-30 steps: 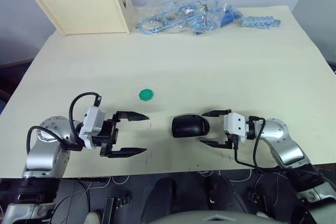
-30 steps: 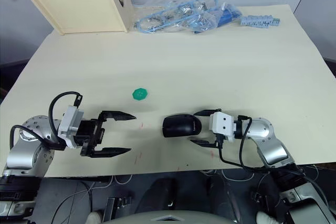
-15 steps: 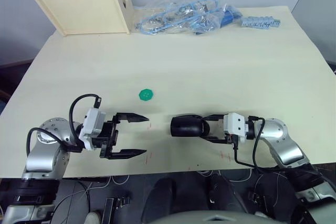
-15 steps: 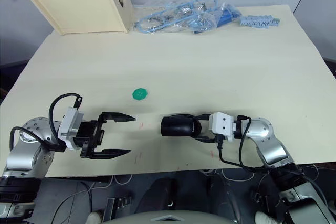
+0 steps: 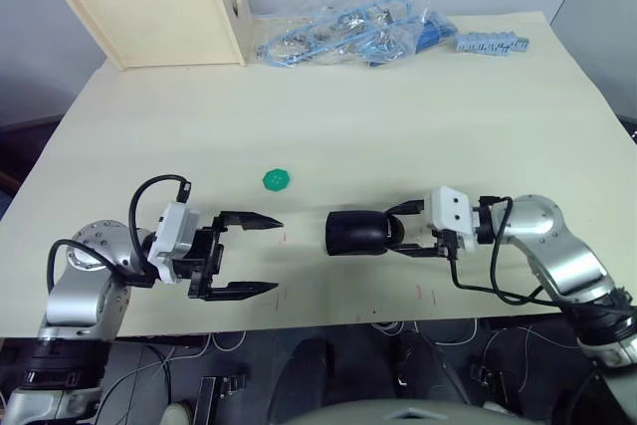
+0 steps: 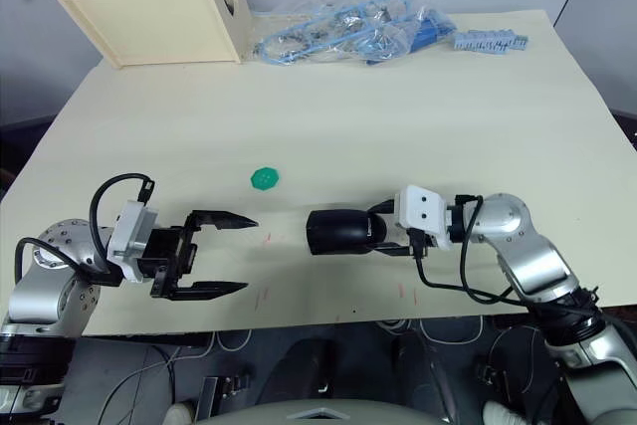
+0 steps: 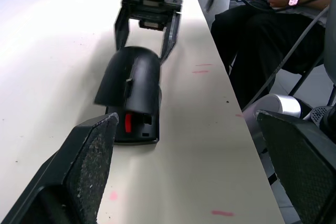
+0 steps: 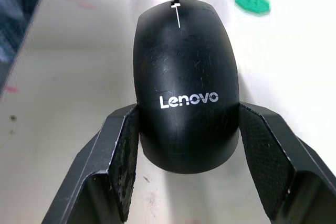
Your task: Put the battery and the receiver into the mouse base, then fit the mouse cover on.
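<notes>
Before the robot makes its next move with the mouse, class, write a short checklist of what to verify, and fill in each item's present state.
1. Right gripper is shut on the mouse: ok.
2. Cover sits evenly on the base: not ok, the left wrist view shows its front end raised above the red patch.
3. Battery and receiver are inside: cannot tell, hidden.
4. Left gripper is open and apart from the mouse: ok.
5. Green disc lies out of the way: ok.

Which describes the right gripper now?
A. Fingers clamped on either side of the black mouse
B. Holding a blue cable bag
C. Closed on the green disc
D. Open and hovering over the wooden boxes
A: the right gripper has one finger pressed against each side of the mouse.
</notes>
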